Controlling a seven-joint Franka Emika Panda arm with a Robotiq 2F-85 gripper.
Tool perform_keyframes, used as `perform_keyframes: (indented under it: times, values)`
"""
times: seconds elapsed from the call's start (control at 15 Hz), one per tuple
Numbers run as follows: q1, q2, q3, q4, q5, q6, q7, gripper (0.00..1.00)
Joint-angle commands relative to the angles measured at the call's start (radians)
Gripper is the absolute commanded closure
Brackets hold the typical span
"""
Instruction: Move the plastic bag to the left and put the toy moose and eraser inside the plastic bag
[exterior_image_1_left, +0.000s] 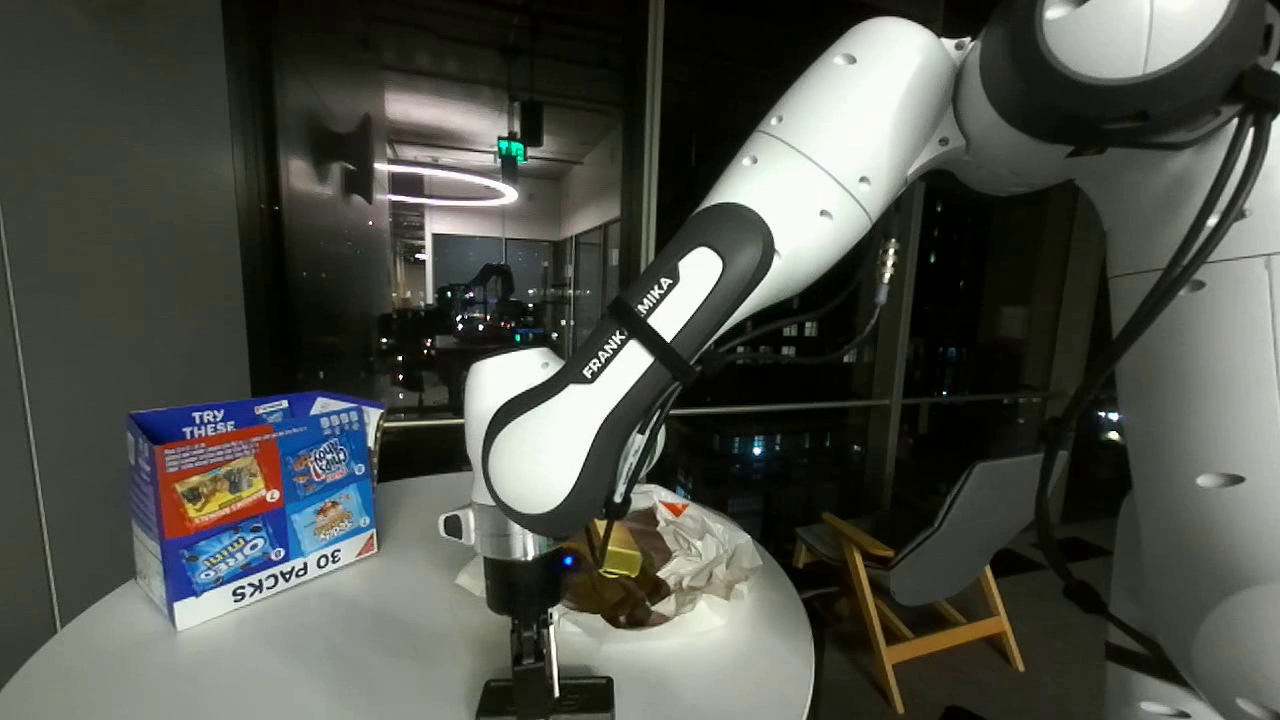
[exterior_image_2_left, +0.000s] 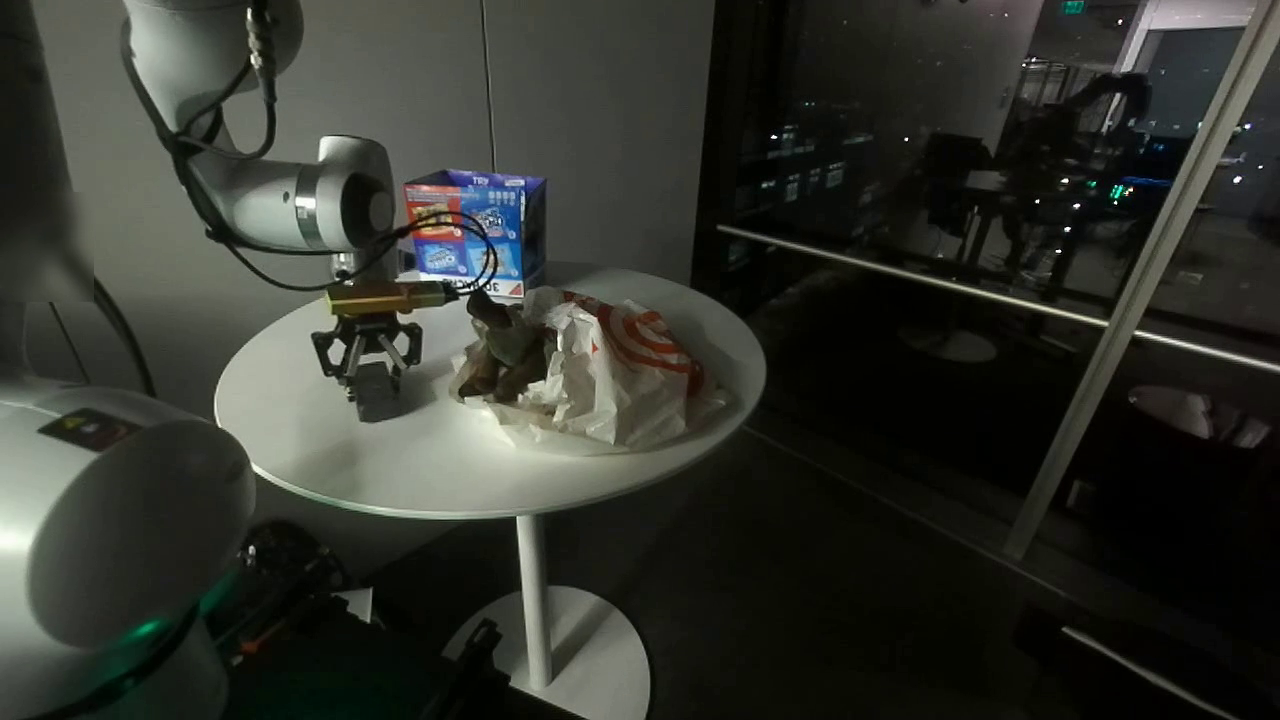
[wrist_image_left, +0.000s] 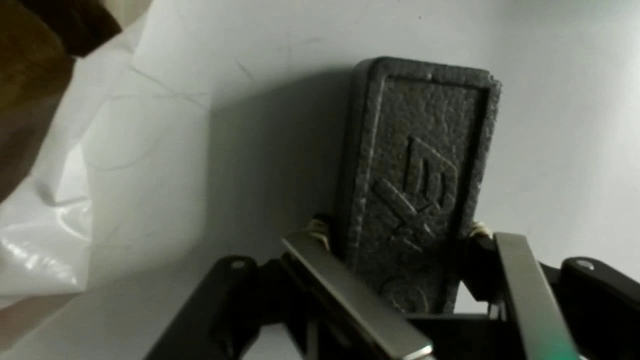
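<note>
The dark grey eraser (wrist_image_left: 420, 165) is a rectangular block with a raised rim and a carved pattern. It shows between my fingers in the wrist view and under my gripper in both exterior views (exterior_image_1_left: 585, 698) (exterior_image_2_left: 378, 402). My gripper (wrist_image_left: 400, 230) is closing on its two long sides; I cannot tell whether the eraser is lifted off the table. The gripper points down in an exterior view (exterior_image_2_left: 373, 380). The crumpled white plastic bag (exterior_image_2_left: 640, 400) with red print lies beside it. The brown toy moose (exterior_image_2_left: 515, 345) lies at the bag's open end; how far inside is unclear.
A blue snack box (exterior_image_1_left: 270, 510) stands at the table's far side, also seen in an exterior view (exterior_image_2_left: 470, 225). The round white table (exterior_image_2_left: 320, 450) has a curved edge near the bag. A chair (exterior_image_1_left: 930, 560) stands behind the table.
</note>
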Motion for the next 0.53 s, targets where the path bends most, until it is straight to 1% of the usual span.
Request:
perform_keyframes:
  times: [0.0, 0.07, 0.2, 0.33, 0.47]
  values:
    - [-0.018, -0.047, 0.011, -0.011, 0.059, -0.030, -0.024, 0.66]
    - [-0.027, -0.062, 0.012, -0.010, 0.097, -0.045, -0.045, 0.66]
    - [-0.032, -0.117, -0.001, -0.032, 0.125, -0.030, -0.021, 0.66]
    - [-0.032, -0.174, -0.027, -0.058, 0.081, 0.029, 0.067, 0.66]
    - [-0.037, -0.221, -0.052, -0.063, 0.061, 0.037, 0.134, 0.66]
